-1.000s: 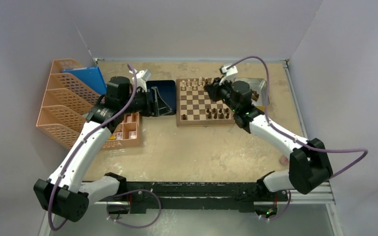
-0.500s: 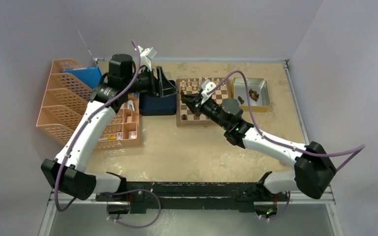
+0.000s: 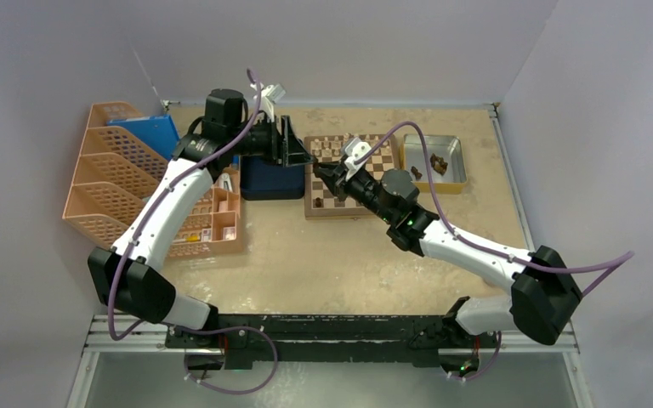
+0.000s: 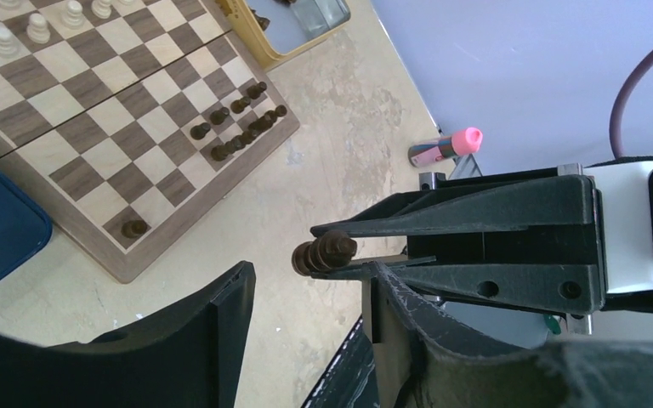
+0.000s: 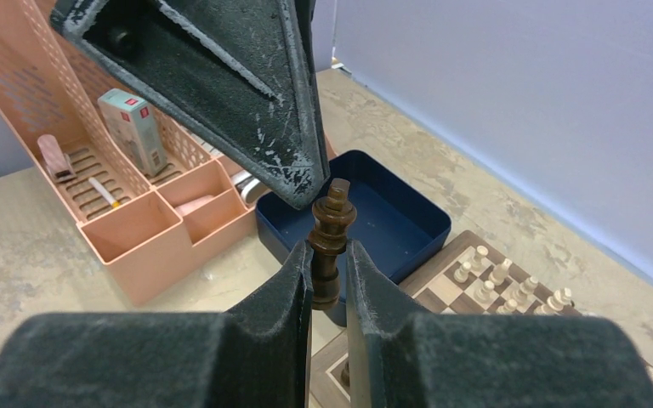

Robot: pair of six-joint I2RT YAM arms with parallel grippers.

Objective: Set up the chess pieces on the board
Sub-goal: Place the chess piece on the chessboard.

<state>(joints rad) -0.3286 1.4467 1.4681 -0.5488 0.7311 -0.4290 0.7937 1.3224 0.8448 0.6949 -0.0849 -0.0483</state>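
A: Chessboard part set: dark pieces clustered by one edge. Change within the last second?

B: Left gripper swung in from blue tray to board's left edge, half open, narrowing, gripping nothing yet. Right gripper swung across to meet it, clamped on tall dark chessman, aloft at left jaws. Handover probable; placement pending.

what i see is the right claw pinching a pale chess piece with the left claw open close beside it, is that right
Not quite. The chess piece in the right claw is dark brown, not pale, as the right wrist view shows. The rest stands: the left claw is open close beside it.
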